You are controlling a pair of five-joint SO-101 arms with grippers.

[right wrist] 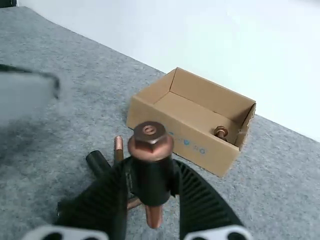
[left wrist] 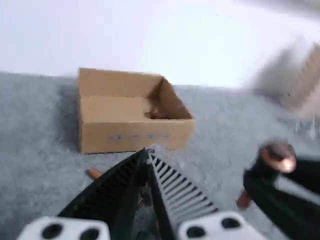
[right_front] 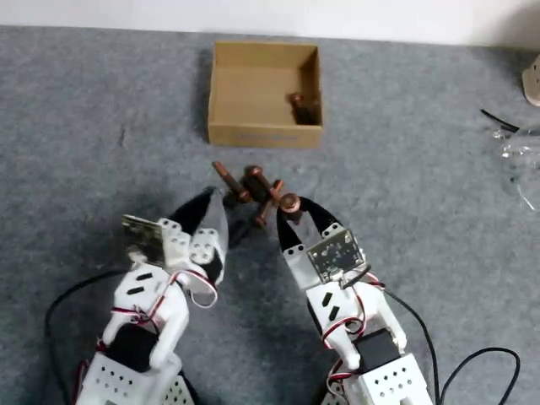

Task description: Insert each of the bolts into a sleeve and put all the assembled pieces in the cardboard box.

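Note:
The cardboard box (right_front: 224,93) stands open at the far middle of the grey carpet, with one assembled piece (right_front: 304,105) in its right corner. Between the box and the arms lie loose copper bolts (right_front: 229,179) and a black sleeve (right_front: 256,181) in a small heap. My right gripper (right_front: 291,215) is shut on a black sleeve (right wrist: 150,182) with a copper bolt (right wrist: 149,141) standing upright through it, just right of the heap. My left gripper (right_front: 215,211) is shut, its tips (left wrist: 147,156) meeting at the heap's near left side with nothing seen between them.
Thin cables and a clear plastic item (right_front: 513,139) lie at the right edge of the carpet. A white wall runs behind the box (right wrist: 190,120). Open carpet spreads left and right of the arms.

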